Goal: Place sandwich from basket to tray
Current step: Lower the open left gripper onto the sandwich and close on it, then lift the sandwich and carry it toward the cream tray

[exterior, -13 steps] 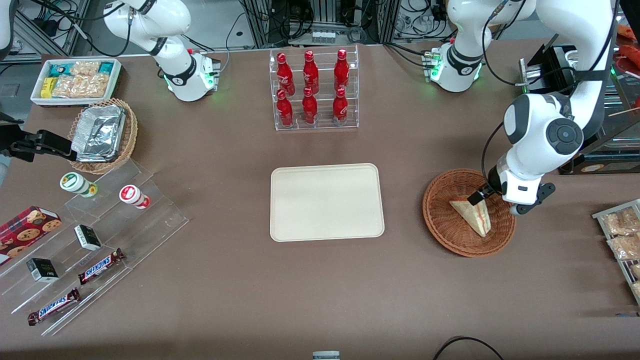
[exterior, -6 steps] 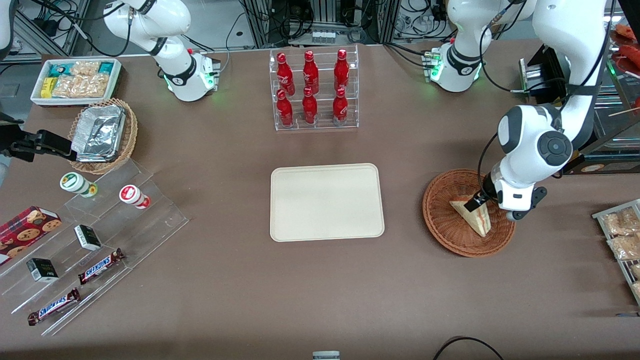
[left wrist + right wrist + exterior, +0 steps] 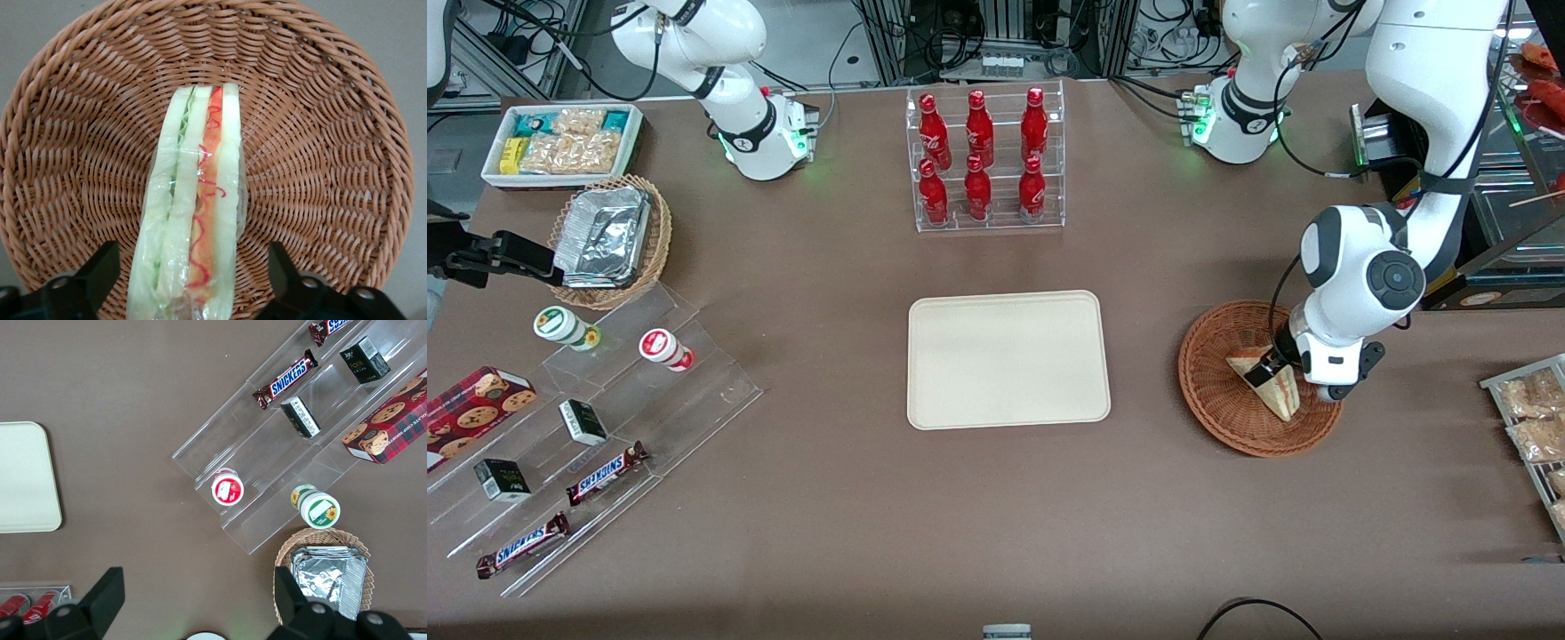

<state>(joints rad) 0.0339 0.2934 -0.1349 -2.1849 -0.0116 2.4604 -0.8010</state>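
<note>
The sandwich [image 3: 1273, 388] [image 3: 193, 213], a wrapped wedge of pale bread with green and orange-red filling, lies in the reddish-brown wicker basket [image 3: 1214, 391] [image 3: 333, 133] toward the working arm's end of the table. My gripper [image 3: 1279, 369] [image 3: 193, 273] is above the basket and the sandwich, open, still on its way down. The cream tray [image 3: 1008, 359] lies bare at the table's middle.
A clear rack of red bottles [image 3: 984, 160] stands farther from the front camera than the tray. Toward the parked arm's end are a tan foil basket [image 3: 609, 240], a white snack bin [image 3: 562, 142] and an acrylic shelf of snacks [image 3: 587, 444]. Snack packets [image 3: 1534, 418] lie beside the sandwich's basket.
My gripper has come lower over the basket and slid slightly toward the tray's side, but its fingers are still above the sandwich. The sandwich has not moved.
</note>
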